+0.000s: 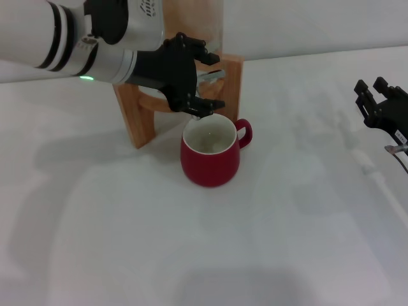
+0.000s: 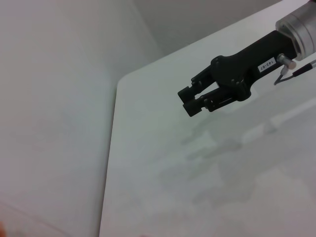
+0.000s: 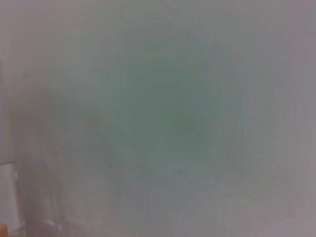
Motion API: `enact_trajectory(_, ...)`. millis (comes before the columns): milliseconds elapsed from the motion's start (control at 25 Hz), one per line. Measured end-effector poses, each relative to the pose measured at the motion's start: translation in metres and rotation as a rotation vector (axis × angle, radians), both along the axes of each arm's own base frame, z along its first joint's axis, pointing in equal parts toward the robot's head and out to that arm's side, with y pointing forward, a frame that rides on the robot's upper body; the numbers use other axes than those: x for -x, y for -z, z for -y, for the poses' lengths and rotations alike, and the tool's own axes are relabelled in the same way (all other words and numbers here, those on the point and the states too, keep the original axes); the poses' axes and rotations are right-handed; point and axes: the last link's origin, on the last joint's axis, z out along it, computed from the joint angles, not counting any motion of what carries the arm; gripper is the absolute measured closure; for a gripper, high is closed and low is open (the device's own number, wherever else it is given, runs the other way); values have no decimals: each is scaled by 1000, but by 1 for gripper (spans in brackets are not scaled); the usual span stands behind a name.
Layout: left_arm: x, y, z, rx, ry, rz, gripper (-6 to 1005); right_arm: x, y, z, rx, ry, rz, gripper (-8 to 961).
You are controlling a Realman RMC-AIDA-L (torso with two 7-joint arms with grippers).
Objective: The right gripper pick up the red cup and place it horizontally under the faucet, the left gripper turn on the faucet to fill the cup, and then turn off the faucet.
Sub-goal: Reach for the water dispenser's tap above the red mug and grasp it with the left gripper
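The red cup is standing upright on the white table — mouth facing up, loop handle pointing toward the robot's right — directly below the faucet. The left gripper is reaching over the faucet, fingers open on either side of its lever. The right gripper is hovering well apart at the right, fingers slightly apart, holding nothing.

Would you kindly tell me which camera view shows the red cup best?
The head view: the red cup stands upright on the table, whole, below the left tool at the faucet. Neither the left wrist view nor the right wrist view shows the cup.
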Motion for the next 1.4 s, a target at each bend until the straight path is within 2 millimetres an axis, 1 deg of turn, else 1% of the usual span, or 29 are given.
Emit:
enact_trajectory(440,-2,2,-1,-6,6,-1,213,0,0,-1,-1,-1,0,573)
enact_trajectory(720,-2,8,-1,-13,13,-11,213,1,0,-1,1,-2,1,573)
enact_trajectory(1120,-5,9,-2,-17,20,-8,213,0,0,0,0,0,0,573)
enact_trajectory(1400,-8,14,2,4,28,1,212,0,0,0,1,-1,1,573)
